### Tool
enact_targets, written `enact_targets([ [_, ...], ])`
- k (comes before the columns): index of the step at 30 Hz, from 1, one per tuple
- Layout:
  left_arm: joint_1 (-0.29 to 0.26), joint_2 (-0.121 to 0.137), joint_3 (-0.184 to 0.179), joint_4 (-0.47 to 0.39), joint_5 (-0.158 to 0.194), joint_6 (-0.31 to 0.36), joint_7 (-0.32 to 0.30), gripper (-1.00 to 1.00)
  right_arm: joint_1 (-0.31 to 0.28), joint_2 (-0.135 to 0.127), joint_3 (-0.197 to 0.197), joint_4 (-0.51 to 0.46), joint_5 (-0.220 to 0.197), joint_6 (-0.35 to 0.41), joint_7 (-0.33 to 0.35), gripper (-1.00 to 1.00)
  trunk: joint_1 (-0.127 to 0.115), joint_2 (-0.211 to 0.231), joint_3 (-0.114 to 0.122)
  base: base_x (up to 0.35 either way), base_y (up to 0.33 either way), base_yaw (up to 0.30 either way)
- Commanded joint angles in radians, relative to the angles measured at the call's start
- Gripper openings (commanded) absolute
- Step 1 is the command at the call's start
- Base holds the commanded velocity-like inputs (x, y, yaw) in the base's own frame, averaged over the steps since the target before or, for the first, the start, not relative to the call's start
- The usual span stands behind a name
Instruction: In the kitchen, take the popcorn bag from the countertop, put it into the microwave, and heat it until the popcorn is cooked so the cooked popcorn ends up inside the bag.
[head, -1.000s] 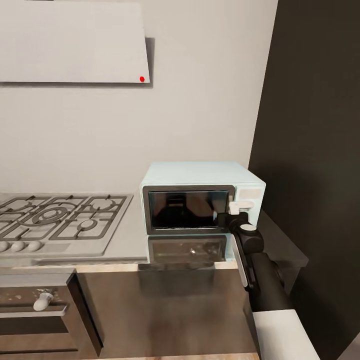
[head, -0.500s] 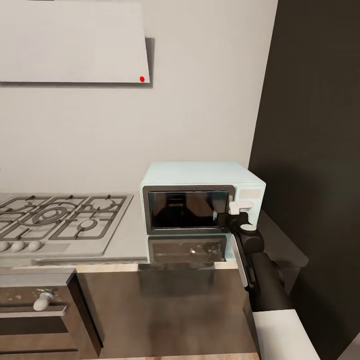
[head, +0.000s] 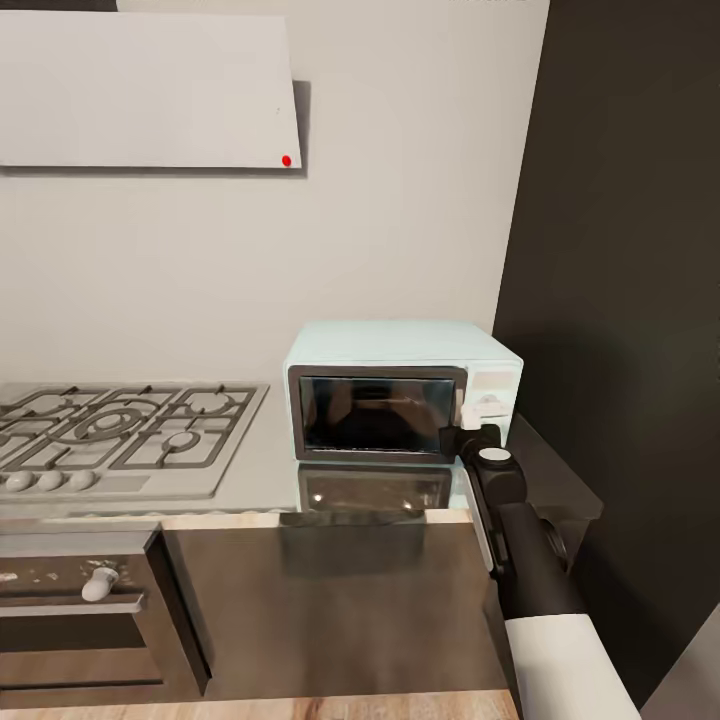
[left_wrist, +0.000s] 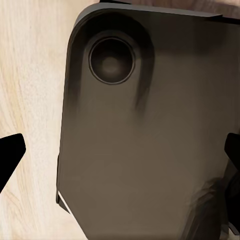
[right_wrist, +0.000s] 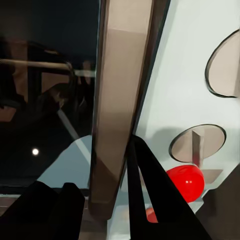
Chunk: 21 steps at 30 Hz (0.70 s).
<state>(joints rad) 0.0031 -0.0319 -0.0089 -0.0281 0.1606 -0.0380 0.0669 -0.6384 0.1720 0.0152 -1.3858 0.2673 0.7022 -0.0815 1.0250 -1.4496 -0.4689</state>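
Observation:
The pale mint-blue microwave (head: 400, 345) stands on the grey countertop (head: 255, 465) with its dark glass door (head: 375, 412) slightly ajar. My right gripper (head: 468, 432) is up against the microwave's front, where the door's right edge meets the white side panel (head: 495, 385). In the right wrist view its dark fingers (right_wrist: 150, 190) stand a little apart and straddle the door's edge strip (right_wrist: 122, 90), one fingertip close to the red dot (right_wrist: 186, 181) under a knob (right_wrist: 197, 145). My left gripper (left_wrist: 120, 150) is open above my own dark base (left_wrist: 145, 150). The popcorn bag is hidden.
A steel gas hob (head: 120, 435) lies left of the microwave, under a white flat hood (head: 150, 90). Below it is a steel-fronted oven (head: 80, 600). A tall dark cabinet (head: 630, 300) closes off the right side. Wooden floor (left_wrist: 30, 75) shows under my base.
The whole head picture has shifted slightly, so the camera moved. My right gripper stays at the microwave's door edge and panel.

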Motion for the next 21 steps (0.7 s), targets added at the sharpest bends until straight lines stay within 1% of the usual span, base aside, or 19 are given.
enact_targets([
  [1,0.0,0.0,-0.002,-0.001,0.008,-0.002,0.002,1.0,0.0,0.0,0.01,0.001,-0.051,0.002,0.0,-1.0,0.0,0.0,-0.001,-0.04,0.0,0.0],
  [8,0.0,0.0,-0.002,-0.001,0.007,-0.002,0.002,1.0,0.0,-0.004,0.01,0.001,-0.051,0.002,0.0,-1.0,0.0,0.0,-0.001,-0.258,0.0,0.0],
  [15,0.0,0.0,-0.002,-0.001,0.007,-0.002,0.002,1.0,0.0,-0.005,0.011,0.001,-0.051,0.002,0.0,-1.0,0.0,0.0,-0.001,-0.033,0.0,0.0],
  [18,0.0,0.0,-0.002,-0.001,0.008,-0.002,0.003,1.0,-0.001,-0.005,0.011,0.001,-0.051,0.001,0.0,-1.0,0.0,0.0,-0.001,-0.152,0.077,0.0],
  [21,0.0,0.0,-0.002,-0.001,0.008,-0.002,0.002,1.0,0.0,-0.005,0.011,0.001,-0.051,0.001,0.0,-1.0,0.0,0.0,-0.001,-0.043,0.038,0.0],
])
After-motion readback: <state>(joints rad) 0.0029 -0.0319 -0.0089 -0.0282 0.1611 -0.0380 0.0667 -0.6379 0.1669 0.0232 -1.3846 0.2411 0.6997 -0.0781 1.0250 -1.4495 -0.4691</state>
